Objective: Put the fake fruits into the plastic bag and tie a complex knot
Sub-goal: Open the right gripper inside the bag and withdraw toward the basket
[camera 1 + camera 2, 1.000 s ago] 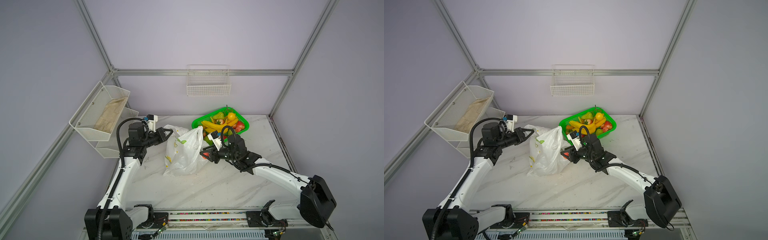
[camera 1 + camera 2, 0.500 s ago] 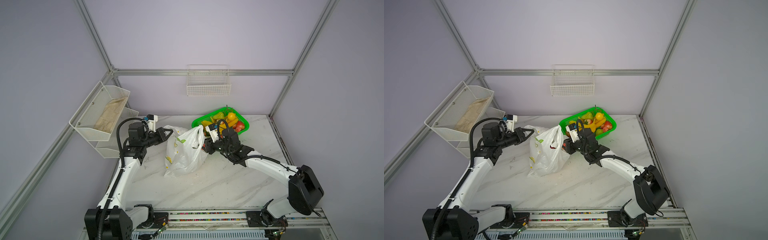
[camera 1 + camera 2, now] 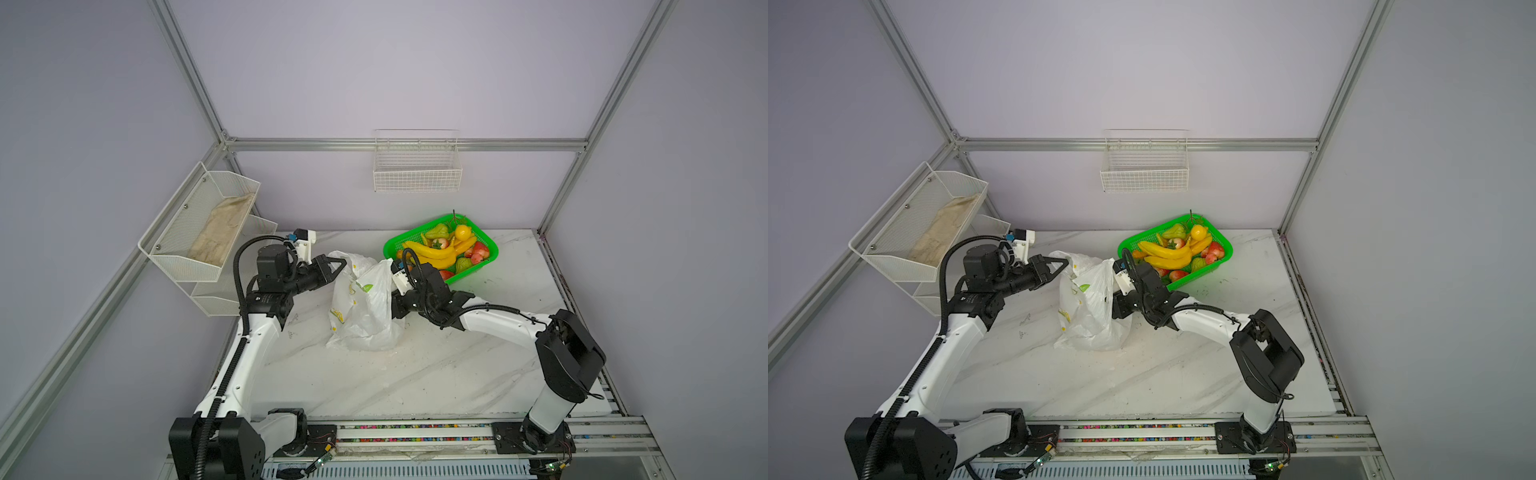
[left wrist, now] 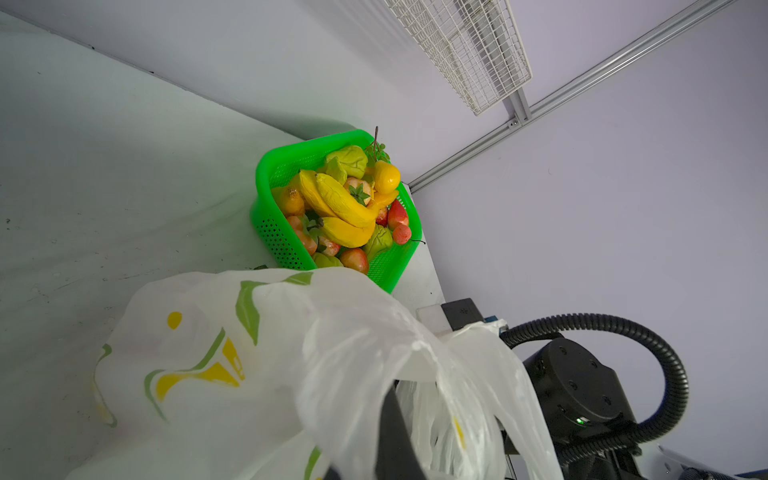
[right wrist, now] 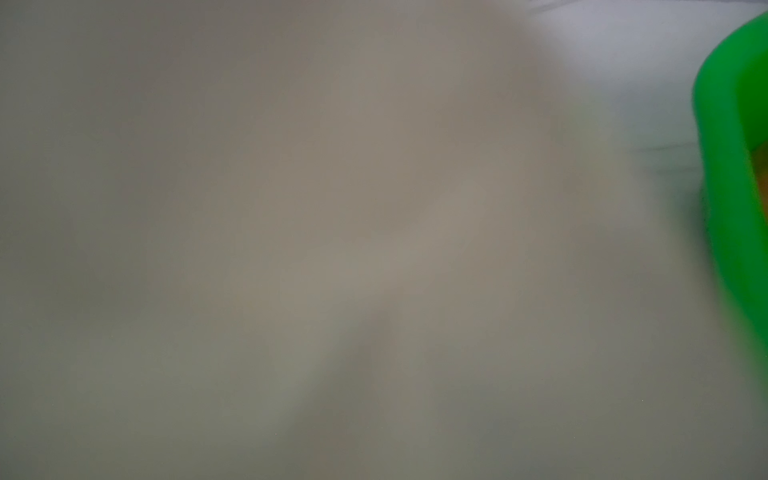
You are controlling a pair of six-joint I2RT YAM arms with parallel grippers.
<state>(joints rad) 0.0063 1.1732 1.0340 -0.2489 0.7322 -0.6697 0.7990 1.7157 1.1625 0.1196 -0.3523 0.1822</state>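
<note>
Left jaws pinch the rim of the thin white lemon-printed plastic bag (image 3: 365, 307) on the worktop (image 3: 415, 374); right jaws, state untellable, sit against its right side, nearer the glossy toy fruits (image 3: 432, 251) in the green mesh basket (image 3: 493, 251).

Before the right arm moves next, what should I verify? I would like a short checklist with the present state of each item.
1. Left gripper shut on the rim of the thin white lemon-printed plastic bag: ok.
2. Bag rests on the white marble table, rim held up: ok.
3. Right gripper jaws, hidden by the bag: cannot tell.
4. A fruit released inside the bag: cannot tell.
5. Glossy plastic fake fruits all out of the bright green mesh basket: not ok, many remain.
6. Right wrist view usable: not ok, blurred.
</note>
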